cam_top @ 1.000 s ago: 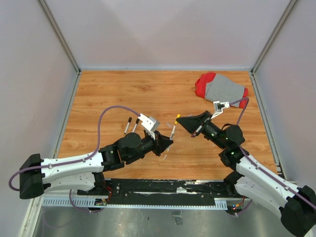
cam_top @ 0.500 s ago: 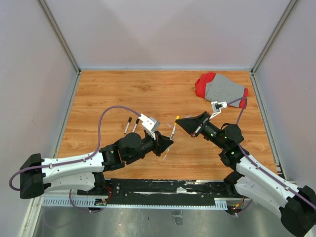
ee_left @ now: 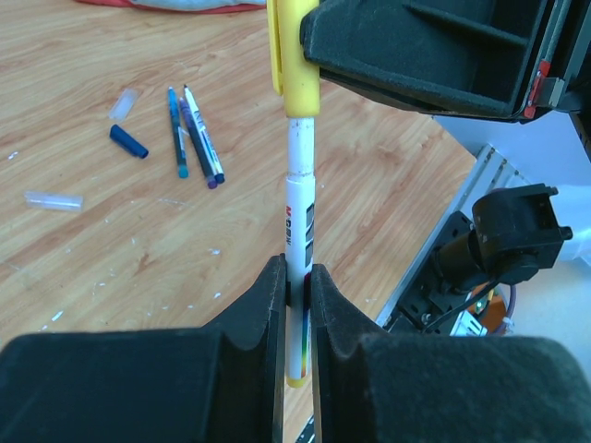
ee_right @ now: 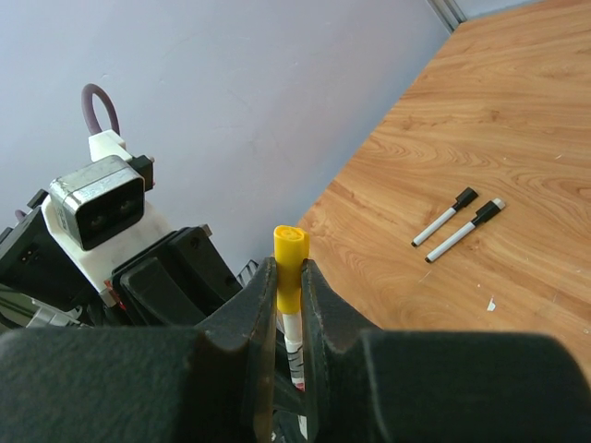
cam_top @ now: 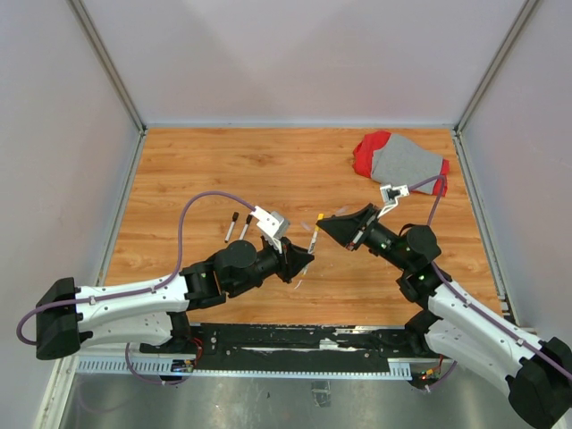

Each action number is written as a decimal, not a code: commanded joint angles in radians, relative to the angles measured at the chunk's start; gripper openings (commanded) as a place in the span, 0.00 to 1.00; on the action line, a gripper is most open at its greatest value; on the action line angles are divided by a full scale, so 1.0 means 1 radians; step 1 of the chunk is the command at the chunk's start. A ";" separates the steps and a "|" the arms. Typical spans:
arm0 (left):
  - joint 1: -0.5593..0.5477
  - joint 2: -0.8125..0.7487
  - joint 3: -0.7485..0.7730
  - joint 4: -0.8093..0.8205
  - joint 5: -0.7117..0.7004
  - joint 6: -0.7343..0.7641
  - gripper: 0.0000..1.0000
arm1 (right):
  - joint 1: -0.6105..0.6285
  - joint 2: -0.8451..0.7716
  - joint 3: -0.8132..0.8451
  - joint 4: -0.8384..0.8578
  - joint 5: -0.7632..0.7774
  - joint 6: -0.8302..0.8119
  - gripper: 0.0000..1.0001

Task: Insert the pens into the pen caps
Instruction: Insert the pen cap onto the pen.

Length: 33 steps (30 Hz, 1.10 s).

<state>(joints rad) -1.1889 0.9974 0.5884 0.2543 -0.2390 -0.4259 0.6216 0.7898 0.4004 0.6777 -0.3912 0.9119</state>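
Two arms reached inward over the wooden table (cam_top: 268,161), their tips meeting near its middle.

- Left arm (cam_top: 134,299): lay low, stretched rightward from its base, wrist tilted toward the right arm.
- Right arm (cam_top: 465,308): ran up and leftward from its base, wrist pointed at the left arm.
- Red and grey cloth (cam_top: 402,159): bunched at the far right of the table, well apart from both grippers.
- Left gripper (ee_left: 295,277): fingers pressed together on the lower barrel of the white pen (ee_left: 299,203), which stood upright between them.
- Right gripper (ee_right: 289,277): fingers pinched the yellow cap (ee_right: 290,263) from both sides.

Cap and pen were in line. In the left wrist view the barrel's upper end met the cap's lower rim, but how far it sat inside could not be told.

View differences:

- Top view: showed both arm poses, and the held pen as a thin sliver between the two grippers.
- Right wrist view: two black-capped pens (ee_right: 454,221) lay side by side on the table beyond the left arm, near each other but apart. They also showed in the top view.
- Left wrist view only: three loose pens (ee_left: 194,137) lay close together in a narrow fan, with a blue cap (ee_left: 127,140) just beside them and two clear caps (ee_left: 54,199) farther off.
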 commanded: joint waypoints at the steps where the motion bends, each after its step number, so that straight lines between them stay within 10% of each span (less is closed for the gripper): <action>1: -0.009 -0.012 0.006 0.043 -0.023 -0.002 0.00 | 0.014 -0.016 -0.022 0.005 -0.023 -0.029 0.00; 33: -0.008 -0.027 0.054 0.042 -0.076 -0.027 0.00 | 0.186 -0.067 -0.132 -0.107 0.093 -0.137 0.00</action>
<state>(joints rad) -1.2022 1.0004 0.5888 0.1829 -0.2501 -0.4503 0.7403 0.7269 0.2924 0.6674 -0.2886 0.8394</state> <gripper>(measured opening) 0.140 0.123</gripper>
